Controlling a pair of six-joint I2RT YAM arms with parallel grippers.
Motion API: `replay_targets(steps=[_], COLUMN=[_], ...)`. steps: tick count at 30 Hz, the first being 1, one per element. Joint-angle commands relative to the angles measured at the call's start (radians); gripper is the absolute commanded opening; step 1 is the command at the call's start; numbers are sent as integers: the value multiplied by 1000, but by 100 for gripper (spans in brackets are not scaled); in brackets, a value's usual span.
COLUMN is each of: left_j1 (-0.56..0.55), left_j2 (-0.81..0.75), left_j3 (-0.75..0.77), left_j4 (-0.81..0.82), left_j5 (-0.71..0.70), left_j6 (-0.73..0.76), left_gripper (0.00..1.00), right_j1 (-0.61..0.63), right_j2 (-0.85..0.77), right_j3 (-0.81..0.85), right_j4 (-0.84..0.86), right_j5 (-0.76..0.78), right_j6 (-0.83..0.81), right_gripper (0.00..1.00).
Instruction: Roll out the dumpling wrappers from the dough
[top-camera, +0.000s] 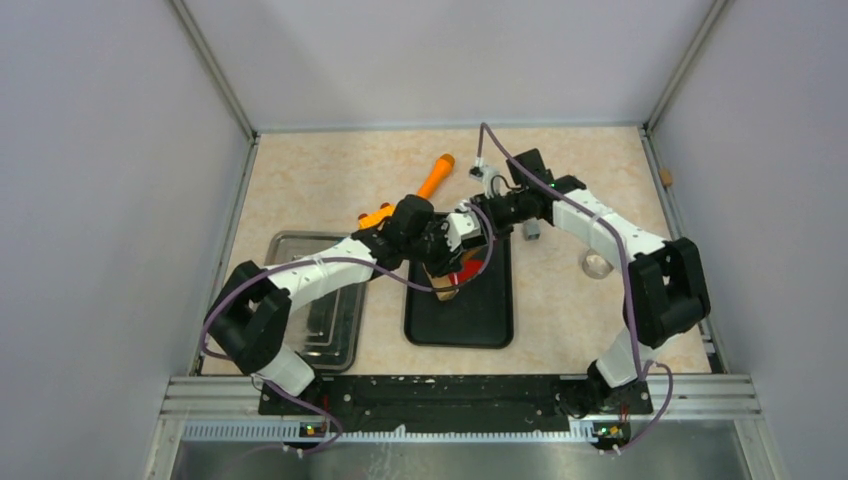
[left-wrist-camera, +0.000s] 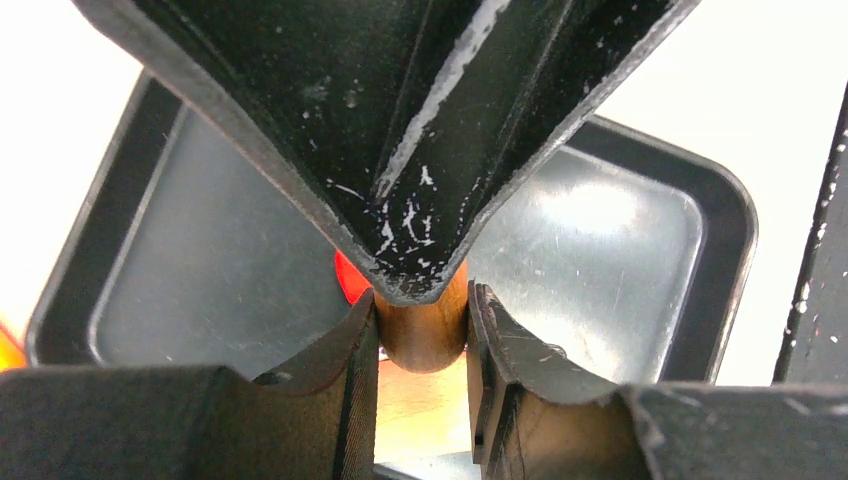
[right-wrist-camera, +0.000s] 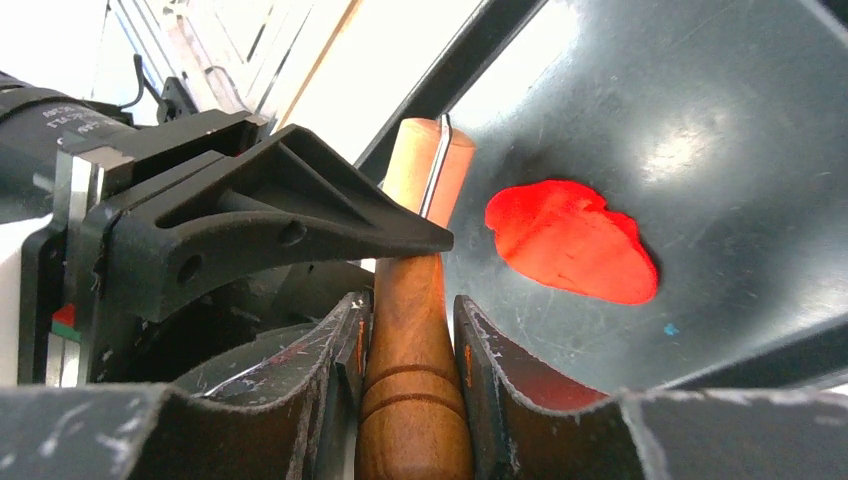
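Note:
A flat red dough (right-wrist-camera: 570, 240) lies on the black tray (right-wrist-camera: 720, 130); it also shows in the top view (top-camera: 470, 268) and as a sliver in the left wrist view (left-wrist-camera: 349, 277). A wooden rolling pin (right-wrist-camera: 412, 350) is held over the tray (top-camera: 460, 320) beside the dough. My right gripper (right-wrist-camera: 410, 340) is shut on one end of the pin. My left gripper (left-wrist-camera: 422, 335) is shut on the handle too, nearer the roller. Both grippers meet above the tray's far part in the top view: left gripper (top-camera: 432, 243), right gripper (top-camera: 478, 220).
A steel tray (top-camera: 330, 330) lies left of the black tray. An orange-handled tool (top-camera: 432, 178) lies behind the arms. A small grey object (top-camera: 531, 231) and a clear round object (top-camera: 597, 265) sit right of the black tray.

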Motion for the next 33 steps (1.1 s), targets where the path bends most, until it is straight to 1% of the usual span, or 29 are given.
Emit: replay_targets(steps=[1,3,6,9,15,20,25,33], left_j1=[-13,-13,-14,-12,-11,1,54,104], left_j2=[5,52,137,194,296,297,293,260], left_j3=[121,144,189,234,263,201,156,95], left_j4=[29,55,95,122,124,120,108,108], left_j5=[95,91,79,84,105,113,143,127], left_j6=[-15,-18,-22,-39,-90,-115,-174,-151], left_gripper=[0,0,0,0,0,0,0,0], right_j1=[-33,-55,-84,-106,-109,-108,-97,-50], right_j2=[-69,-69,-58,-45,-23,21,68,138], right_j3=[71,54,34,23,-24,-78,-93,-61], right_j4=[-65,-70,-61,-47,-39,-31,-5,8], right_j5=[47,72,127,149,212,230,227,244], right_j6=[-105,-138,-144,-131,-135,-139,-114,-104], right_gripper=[0,0,0,0,0,0,0,0])
